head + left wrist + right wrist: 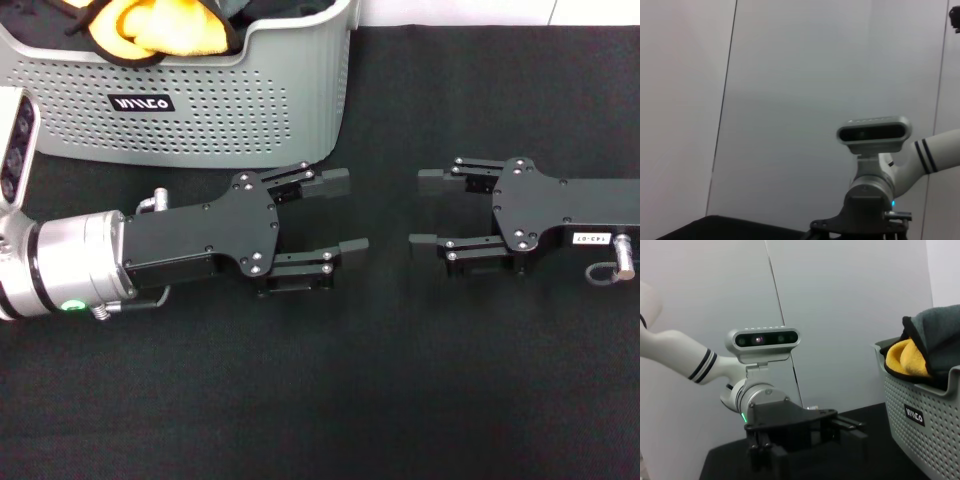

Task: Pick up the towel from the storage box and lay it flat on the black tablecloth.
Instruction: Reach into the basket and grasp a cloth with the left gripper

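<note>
Both arms lie level over the black tablecloth [330,400], left claw [345,212] and right claw [425,208] released, tips facing; towel [165,28] bunched in storage box [200,110]

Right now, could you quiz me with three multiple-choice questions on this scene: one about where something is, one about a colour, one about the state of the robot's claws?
1. Where is the towel?
A. spread on the black tablecloth
B. bunched inside the storage box
C. held in a gripper

2. What colour is the storage box?
A. light grey
B. red
C. dark blue

3. How do the left gripper and the right gripper stand?
A. both shut on cloth
B. one open, one shut
C. both open and holding nothing

Answers: 1 B, the yellow-orange cloth sits crumpled above the box rim, with the black tablecloth bare of it. 2 A, its perforated wall is pale grey. 3 C, the head view shows gaps between both pairs of fingers, facing each other above the tablecloth.
</note>
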`<action>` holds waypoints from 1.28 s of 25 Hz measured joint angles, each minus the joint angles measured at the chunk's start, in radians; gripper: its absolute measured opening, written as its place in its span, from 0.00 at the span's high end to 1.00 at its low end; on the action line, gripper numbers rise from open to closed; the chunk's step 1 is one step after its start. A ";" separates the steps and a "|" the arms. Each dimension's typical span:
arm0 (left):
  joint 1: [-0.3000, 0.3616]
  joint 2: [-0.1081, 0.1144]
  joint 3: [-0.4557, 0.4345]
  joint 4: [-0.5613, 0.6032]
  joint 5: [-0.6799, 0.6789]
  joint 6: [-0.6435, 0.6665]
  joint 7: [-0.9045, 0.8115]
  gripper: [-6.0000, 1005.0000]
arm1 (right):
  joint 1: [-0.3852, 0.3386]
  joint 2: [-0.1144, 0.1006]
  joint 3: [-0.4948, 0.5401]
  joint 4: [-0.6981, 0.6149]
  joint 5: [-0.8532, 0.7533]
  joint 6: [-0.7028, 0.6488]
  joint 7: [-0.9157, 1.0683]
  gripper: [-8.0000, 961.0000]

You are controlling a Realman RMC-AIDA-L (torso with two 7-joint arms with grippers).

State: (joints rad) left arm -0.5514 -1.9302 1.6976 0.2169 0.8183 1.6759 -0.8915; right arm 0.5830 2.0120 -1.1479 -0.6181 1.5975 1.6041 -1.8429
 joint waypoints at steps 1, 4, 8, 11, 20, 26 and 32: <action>-0.001 0.002 0.000 0.000 -0.001 -0.007 -0.001 0.21 | 0.000 0.000 0.000 0.000 -0.002 -0.002 -0.007 0.16; -0.001 0.006 -0.003 0.000 -0.004 -0.022 -0.009 0.21 | -0.010 0.001 0.005 0.000 -0.008 -0.011 -0.061 0.16; -0.001 0.007 -0.037 0.001 -0.003 -0.024 -0.025 0.21 | -0.008 0.005 0.002 0.001 -0.009 -0.020 -0.087 0.16; -0.003 0.010 -0.050 0.001 0.000 -0.024 -0.048 0.21 | 0.002 0.002 -0.001 0.007 -0.010 -0.020 -0.068 0.16; 0.049 0.003 -0.114 -0.001 -0.004 -0.027 -0.025 0.21 | -0.014 0.004 -0.004 0.011 -0.013 -0.020 -0.089 0.17; 0.195 -0.027 -0.358 0.083 -0.010 -0.009 -0.018 0.21 | -0.029 0.005 -0.006 0.036 -0.014 -0.020 -0.109 0.17; 0.254 -0.090 -0.530 0.095 -0.003 -0.010 -0.012 0.21 | -0.030 0.008 -0.022 0.038 -0.014 -0.014 -0.114 0.17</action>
State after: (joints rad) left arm -0.2971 -2.0198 1.1674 0.3123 0.8152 1.6661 -0.9036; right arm 0.5532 2.0203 -1.1699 -0.5802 1.5836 1.5898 -1.9567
